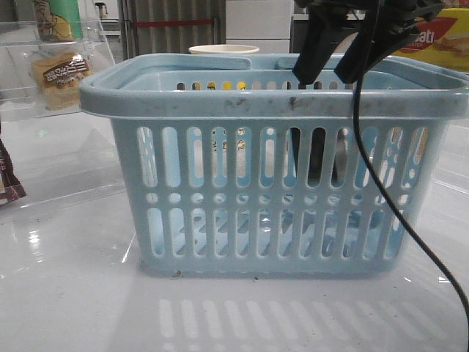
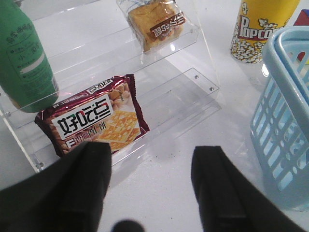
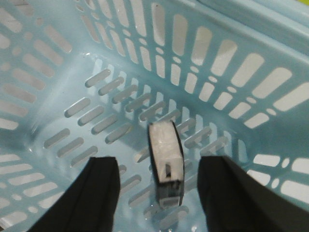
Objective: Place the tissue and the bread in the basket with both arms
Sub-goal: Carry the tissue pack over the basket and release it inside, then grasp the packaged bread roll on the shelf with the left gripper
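The light blue basket (image 1: pixel 272 103) stands in the middle of the table. The tissue (image 3: pixel 166 154), a small dark pack with a white upper part, is in mid-air inside the basket, falling towards the floor; it shows dark through the slots in the front view (image 1: pixel 319 158). My right gripper (image 1: pixel 326 73) hangs open over the basket's right part, its fingers (image 3: pixel 104 183) apart on either side of the tissue and above it. The bread (image 2: pixel 157 24) lies in its clear wrapper on an upper step of a clear shelf, also seen far left in the front view (image 1: pixel 62 73). My left gripper (image 2: pixel 152 166) is open and empty above the table in front of the shelf.
A dark brown biscuit packet (image 2: pixel 96 118) leans on the clear shelf's (image 2: pixel 193 92) lower step beside a green bottle (image 2: pixel 24 58). A yellow popcorn cup (image 2: pixel 263 29) stands near the basket's corner (image 2: pixel 285 121). A yellow-red box (image 1: pixel 440 40) and a white cup (image 1: pixel 223 50) stand behind the basket.
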